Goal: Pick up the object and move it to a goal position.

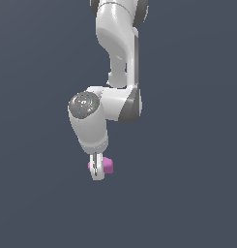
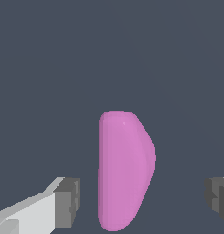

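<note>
The object [image 2: 125, 169] is a small matte pink-magenta chunk with one flat side and one rounded side. In the wrist view it lies between my two grey finger pads [image 2: 67, 203], with a gap on each side. My gripper [image 2: 141, 202] is open and straddles it without touching. In the exterior view the gripper [image 1: 96, 170] points straight down, seen edge-on, and the object [image 1: 108, 165] shows just behind the fingers. Part of the object is hidden by the fingers there.
The white arm [image 1: 117, 48] comes down from the top of the exterior view. The ground [image 1: 187, 193] is a plain dark grey-blue surface. No goal marker shows in either view.
</note>
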`<state>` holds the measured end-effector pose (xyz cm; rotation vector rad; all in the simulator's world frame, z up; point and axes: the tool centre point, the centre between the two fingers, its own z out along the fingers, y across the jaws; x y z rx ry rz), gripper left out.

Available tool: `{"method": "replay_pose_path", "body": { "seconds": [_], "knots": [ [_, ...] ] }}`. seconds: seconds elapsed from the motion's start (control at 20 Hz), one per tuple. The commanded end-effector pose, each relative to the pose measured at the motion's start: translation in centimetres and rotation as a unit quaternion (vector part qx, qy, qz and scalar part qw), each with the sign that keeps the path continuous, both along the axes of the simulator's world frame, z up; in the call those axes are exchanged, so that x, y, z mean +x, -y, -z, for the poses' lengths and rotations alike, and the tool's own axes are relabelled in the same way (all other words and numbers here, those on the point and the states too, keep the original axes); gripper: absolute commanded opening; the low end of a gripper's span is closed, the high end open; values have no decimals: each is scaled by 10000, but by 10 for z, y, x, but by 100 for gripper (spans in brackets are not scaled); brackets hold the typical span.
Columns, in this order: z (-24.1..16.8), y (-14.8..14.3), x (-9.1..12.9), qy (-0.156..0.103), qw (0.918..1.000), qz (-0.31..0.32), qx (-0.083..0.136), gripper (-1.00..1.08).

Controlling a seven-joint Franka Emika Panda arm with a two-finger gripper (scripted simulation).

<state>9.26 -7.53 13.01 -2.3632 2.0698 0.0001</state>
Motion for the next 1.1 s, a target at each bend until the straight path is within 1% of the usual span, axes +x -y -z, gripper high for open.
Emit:
{"method": "replay_pose_path", "body": {
  "seconds": [0.0,0.2,0.6,0.95,1.0,1.05],
  "knots": [
    [0,0,0,0,10000,0,0,100],
    [7,0,0,0,10000,4,0,100],
    [46,0,-1,-1,10000,26,-1,100],
    [50,0,0,0,10000,26,-1,100],
    [50,0,0,0,10000,26,-1,-100],
    [50,0,0,0,10000,26,-1,-100]
  ]
}}
